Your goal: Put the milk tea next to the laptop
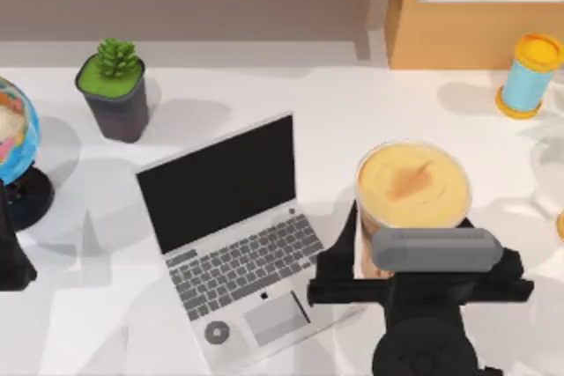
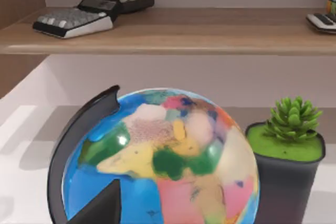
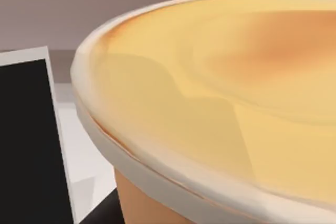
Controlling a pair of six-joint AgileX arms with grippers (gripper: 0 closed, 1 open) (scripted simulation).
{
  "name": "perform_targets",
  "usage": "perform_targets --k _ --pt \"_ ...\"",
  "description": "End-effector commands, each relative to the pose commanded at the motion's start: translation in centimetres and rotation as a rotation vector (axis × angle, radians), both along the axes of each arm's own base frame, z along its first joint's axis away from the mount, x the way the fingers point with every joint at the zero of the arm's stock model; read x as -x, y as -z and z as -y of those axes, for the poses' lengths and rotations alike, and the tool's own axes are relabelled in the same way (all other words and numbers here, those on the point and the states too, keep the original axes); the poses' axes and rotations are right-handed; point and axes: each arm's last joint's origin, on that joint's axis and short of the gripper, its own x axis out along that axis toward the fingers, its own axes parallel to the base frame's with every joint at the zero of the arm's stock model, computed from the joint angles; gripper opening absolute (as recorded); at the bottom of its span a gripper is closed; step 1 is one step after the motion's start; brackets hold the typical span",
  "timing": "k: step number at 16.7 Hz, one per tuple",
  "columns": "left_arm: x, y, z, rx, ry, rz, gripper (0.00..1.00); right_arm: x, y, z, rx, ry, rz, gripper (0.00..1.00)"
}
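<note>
No readable text, label, brand or number anywhere.

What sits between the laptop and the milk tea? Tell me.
Nothing: in the top view, bare white table separates the laptop from the milk tea, which the right gripper reaches.

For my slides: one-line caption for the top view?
Right gripper at the milk tea beside the open laptop; left arm parked at the table's left edge.
</note>
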Motion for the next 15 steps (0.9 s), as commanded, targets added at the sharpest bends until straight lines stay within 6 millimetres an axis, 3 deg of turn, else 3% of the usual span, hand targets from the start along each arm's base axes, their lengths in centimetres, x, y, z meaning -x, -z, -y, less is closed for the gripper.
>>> perform_targets --k 15 --pt "0.0 0.0 0.0 0.0 0.0 0.0 1.0 -0.42 -0.25 -0.55 -0.069 0.006 0.027 0.0"
